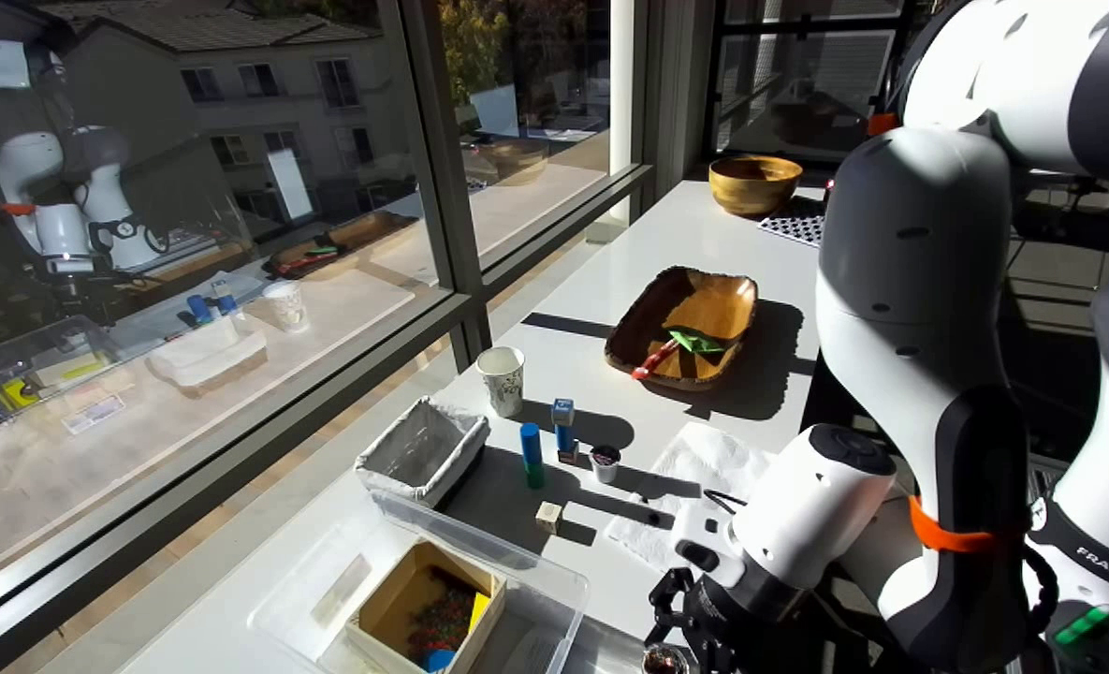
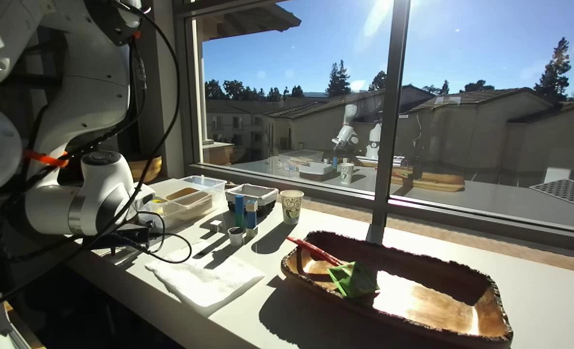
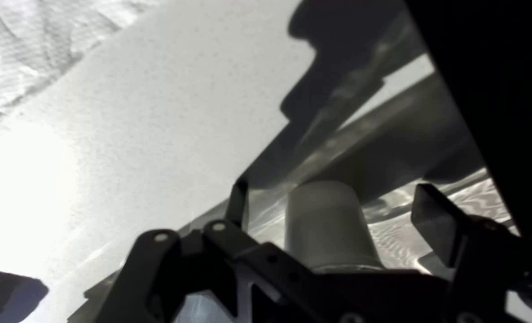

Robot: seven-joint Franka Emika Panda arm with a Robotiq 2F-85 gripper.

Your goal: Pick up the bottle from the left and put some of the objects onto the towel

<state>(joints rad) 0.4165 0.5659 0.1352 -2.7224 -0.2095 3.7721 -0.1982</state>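
Observation:
The white towel [image 1: 724,456] lies slightly wrinkled on the table, also in an exterior view [image 2: 209,283] and at the wrist view's upper left [image 3: 37,49]. My gripper [image 1: 674,629] is low over the clear plastic bin [image 1: 607,646]. In the wrist view my gripper [image 3: 332,197] is open, its fingers on either side of a small pale tapered container [image 3: 328,224] with gaps at both sides. This container's dark, shiny end [image 1: 663,659] shows beside the gripper. It stands in the bin [image 3: 398,242]. No clear bottle shape shows; a blue-green cylinder [image 1: 531,456] stands upright beyond the towel.
Near the cylinder are a blue upright stack [image 1: 564,432], a small white pod [image 1: 605,463] and a wooden cube [image 1: 548,517]. A paper cup [image 1: 502,381], lined basket [image 1: 423,449], clear bin [image 1: 554,580] and wooden tray [image 1: 634,323] stand around. The window borders the table.

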